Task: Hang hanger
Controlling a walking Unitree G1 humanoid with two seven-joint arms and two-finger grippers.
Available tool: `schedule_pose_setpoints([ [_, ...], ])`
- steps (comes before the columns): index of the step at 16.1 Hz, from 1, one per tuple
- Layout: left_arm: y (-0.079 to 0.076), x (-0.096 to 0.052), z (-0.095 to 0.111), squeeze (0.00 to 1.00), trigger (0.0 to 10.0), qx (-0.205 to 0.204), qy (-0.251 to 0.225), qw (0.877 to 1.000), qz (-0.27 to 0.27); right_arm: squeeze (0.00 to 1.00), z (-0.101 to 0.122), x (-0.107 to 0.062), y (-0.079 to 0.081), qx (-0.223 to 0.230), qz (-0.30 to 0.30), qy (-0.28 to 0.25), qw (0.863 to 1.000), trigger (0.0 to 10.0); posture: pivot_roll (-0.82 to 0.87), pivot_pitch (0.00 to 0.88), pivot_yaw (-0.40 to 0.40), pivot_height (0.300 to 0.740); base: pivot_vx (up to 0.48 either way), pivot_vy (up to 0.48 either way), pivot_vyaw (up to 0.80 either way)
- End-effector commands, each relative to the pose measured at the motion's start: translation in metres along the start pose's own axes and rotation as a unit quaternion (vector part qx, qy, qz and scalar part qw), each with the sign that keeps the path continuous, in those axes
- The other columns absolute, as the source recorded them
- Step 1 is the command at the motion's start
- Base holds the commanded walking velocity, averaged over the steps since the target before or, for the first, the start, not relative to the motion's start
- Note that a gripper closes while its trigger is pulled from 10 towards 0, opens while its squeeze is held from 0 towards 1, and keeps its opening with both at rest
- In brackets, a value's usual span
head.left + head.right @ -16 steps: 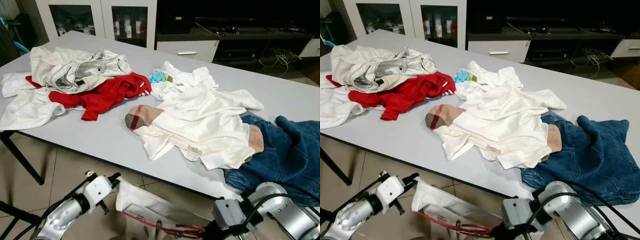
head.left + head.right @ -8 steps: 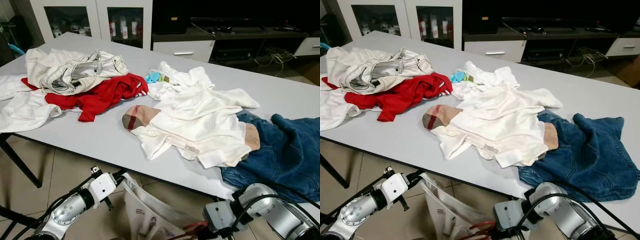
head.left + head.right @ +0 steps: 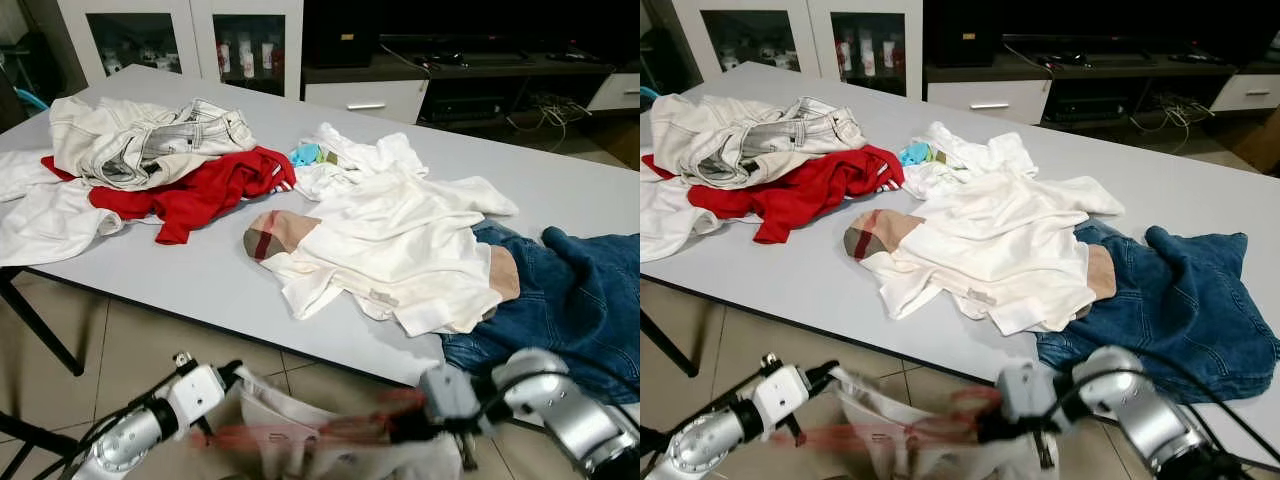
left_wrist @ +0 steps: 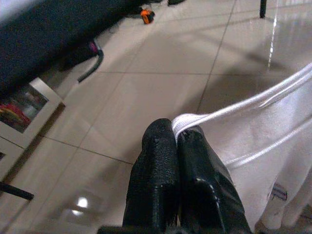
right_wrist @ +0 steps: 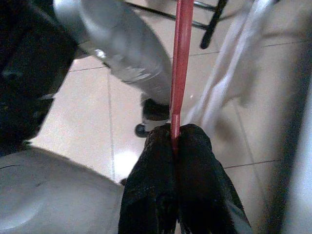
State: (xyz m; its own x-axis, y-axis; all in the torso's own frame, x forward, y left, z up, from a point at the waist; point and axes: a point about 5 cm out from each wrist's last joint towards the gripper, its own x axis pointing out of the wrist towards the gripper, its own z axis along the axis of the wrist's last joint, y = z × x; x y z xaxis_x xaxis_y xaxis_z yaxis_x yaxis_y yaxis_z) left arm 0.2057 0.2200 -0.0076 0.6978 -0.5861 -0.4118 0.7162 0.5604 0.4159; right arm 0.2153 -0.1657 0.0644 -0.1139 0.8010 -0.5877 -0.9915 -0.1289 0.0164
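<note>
Thin red hanger (image 5: 180, 63), blurred, level below the table edge, inside a white garment (image 4: 273, 146).

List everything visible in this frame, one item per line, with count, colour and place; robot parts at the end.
Table: one, pale grey, across the scene.
Pale jeans: one, off-white, far left of table, on top of the red garment.
Red garment: one, red, left of centre.
White cloth: one, at the table's left edge.
White shirts: a heap, white, centre; count unclear.
Blue jeans: one, blue denim, right side.
Cabinets: white, glass-fronted, behind the table.
White garment: one, white, below the near table edge, over tiled floor.
Red hanger: one, red, in that garment.
Left end effector: black fingers shut on the garment's hem.
Right end effector: black fingers shut on the hanger.
</note>
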Motion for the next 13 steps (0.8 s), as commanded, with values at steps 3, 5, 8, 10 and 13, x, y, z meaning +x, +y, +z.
schedule_pose_setpoints([
  [3,0.004,0.006,0.005,0.0,0.0,0.005,-0.007,1.0,0.003,0.0,0.02,-0.008,-0.009,0.008,-0.015,-0.068,0.998,0.0,0.03,0.0,-0.033,0.74,0.0,0.0,0.0],
  [5,0.001,0.007,0.004,0.0,0.0,0.003,-0.007,1.0,0.004,0.0,0.038,-0.017,-0.017,0.024,-0.025,-0.13,0.991,0.0,0.02,0.0,-0.032,0.74,0.0,0.0,0.0],
  [8,-0.004,0.008,0.004,0.0,0.0,0.001,-0.008,1.0,0.0,0.0,0.052,-0.03,-0.026,0.037,-0.048,-0.189,0.98,0.0,0.02,0.0,-0.031,0.74,0.0,0.0,0.0],
  [10,-0.005,0.01,0.006,0.0,0.0,0.001,-0.013,1.0,-0.001,0.0,0.062,-0.036,-0.033,0.048,-0.061,-0.233,0.969,0.0,0.02,0.0,-0.032,0.74,0.0,0.0,0.0],
  [13,-0.001,0.016,0.012,0.0,0.0,-0.002,-0.026,1.0,0.012,0.0,0.076,-0.035,-0.041,0.071,-0.078,-0.291,0.951,0.0,0.03,0.0,-0.038,0.74,0.0,0.0,0.0],
])
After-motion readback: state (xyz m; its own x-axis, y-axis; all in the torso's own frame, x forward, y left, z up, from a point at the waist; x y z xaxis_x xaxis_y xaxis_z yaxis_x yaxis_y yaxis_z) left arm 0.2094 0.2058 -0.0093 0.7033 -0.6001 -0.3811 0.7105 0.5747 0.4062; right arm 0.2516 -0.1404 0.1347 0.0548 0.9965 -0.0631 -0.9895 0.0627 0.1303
